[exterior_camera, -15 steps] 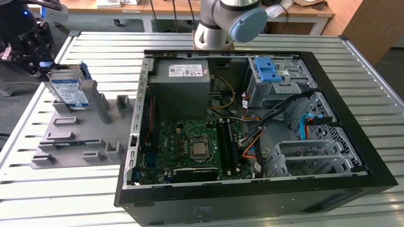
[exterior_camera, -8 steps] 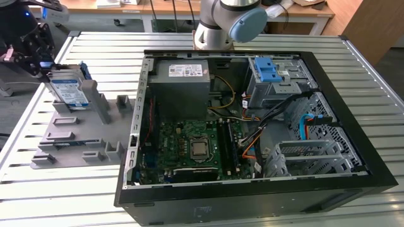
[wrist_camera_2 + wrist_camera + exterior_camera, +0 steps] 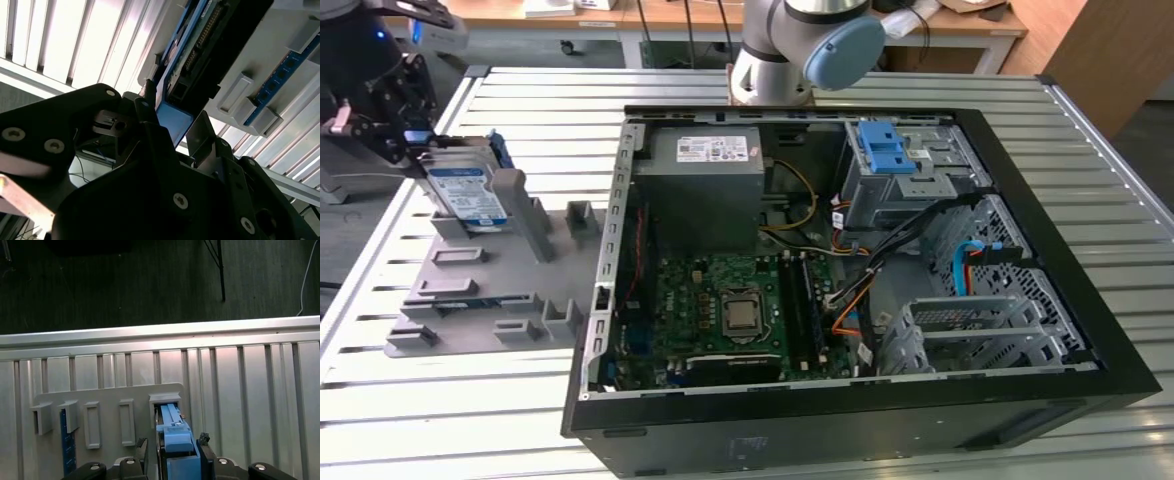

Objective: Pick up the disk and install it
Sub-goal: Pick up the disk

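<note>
The disk [image 3: 467, 195], a silver-grey drive with a white-and-blue label in a blue carrier, stands on edge in a slot of the grey plastic fixture [image 3: 480, 290] at the exterior view's left. My black gripper [image 3: 416, 150] is at the disk's upper far corner. In the first wrist view the blue carrier edge of the disk [image 3: 172, 427] lies between the two fingers [image 3: 142, 449], with the gripper [image 3: 173, 449] still closing on it. The second wrist view shows the disk's connector end [image 3: 192, 55] running out of the gripper [image 3: 172, 117]. The disk sits in its slot.
An open computer case [image 3: 1067, 300] lies on the slatted metal table [image 3: 1121, 140], with a grey drive bay [image 3: 921, 185] topped by a blue latch [image 3: 887, 150] at its far right corner. A metal cage [image 3: 974, 330] sits near the case front. The arm's base [image 3: 787, 50] stands behind the case.
</note>
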